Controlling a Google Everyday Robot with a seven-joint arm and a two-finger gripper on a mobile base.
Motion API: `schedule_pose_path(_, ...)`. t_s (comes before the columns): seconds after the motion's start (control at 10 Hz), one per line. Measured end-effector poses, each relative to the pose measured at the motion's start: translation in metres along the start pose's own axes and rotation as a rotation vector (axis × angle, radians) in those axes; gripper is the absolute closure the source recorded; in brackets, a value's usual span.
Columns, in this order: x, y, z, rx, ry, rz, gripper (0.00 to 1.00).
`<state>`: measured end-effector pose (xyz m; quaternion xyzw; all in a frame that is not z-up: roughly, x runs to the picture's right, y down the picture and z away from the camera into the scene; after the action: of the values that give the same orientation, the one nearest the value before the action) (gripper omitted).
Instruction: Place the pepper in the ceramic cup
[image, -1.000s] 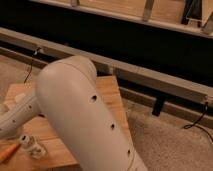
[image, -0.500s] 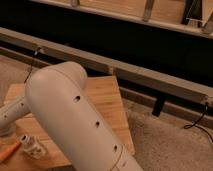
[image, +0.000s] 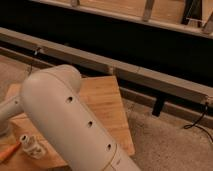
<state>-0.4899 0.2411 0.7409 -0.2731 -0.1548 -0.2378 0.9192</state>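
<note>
Nearest the camera, a large cream-coloured, rounded arm link (image: 70, 125) with a row of small dark holes fills the lower left and centre and hides much of what lies behind it. A narrower section of the same arm runs off the left edge. The gripper is not in view; it lies either beyond that edge or behind the arm, and the state of its jaws cannot be told.

At the bottom left corner, the slim, tapered orange pepper (image: 8, 152) lies flat on the surface, only partly in frame, with nothing holding it. Just beside it, to the right, lies a small clear jar with a white cap (image: 31, 146), close against the arm link.

Both rest on a light wooden butcher-block surface (image: 102, 100). Beyond its far right corner is speckled grey-brown floor (image: 165, 140). Farther back, a long grey metal rail (image: 125, 70) crosses the scene diagonally, with a black cable (image: 197, 122) trailing below its right end. Behind the rail stands a dark wall band.
</note>
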Motion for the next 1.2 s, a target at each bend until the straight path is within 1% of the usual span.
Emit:
schedule_pose_path(0.2,-0.001,0.004,-0.007,-0.011,0.037,-0.015,0.35)
schedule_pose_path(0.3,-0.005,0.008,-0.013,-0.013,0.061,-0.016,0.35)
schedule_pose_path(0.5,-0.014,0.017,-0.019,-0.012,0.082,-0.016,0.35)
schedule_pose_path(0.6,-0.022,0.027,-0.018,-0.016,0.086,-0.015,0.35)
schedule_pose_path(0.7,-0.026,0.033,-0.015,-0.024,0.087,-0.013,0.35)
schedule_pose_path(0.9,-0.036,0.053,0.000,-0.053,0.072,-0.001,0.35)
schedule_pose_path(1.1,-0.040,0.063,0.013,-0.074,0.056,0.012,0.35)
schedule_pose_path(1.2,-0.040,0.065,0.017,-0.077,0.050,0.014,0.35)
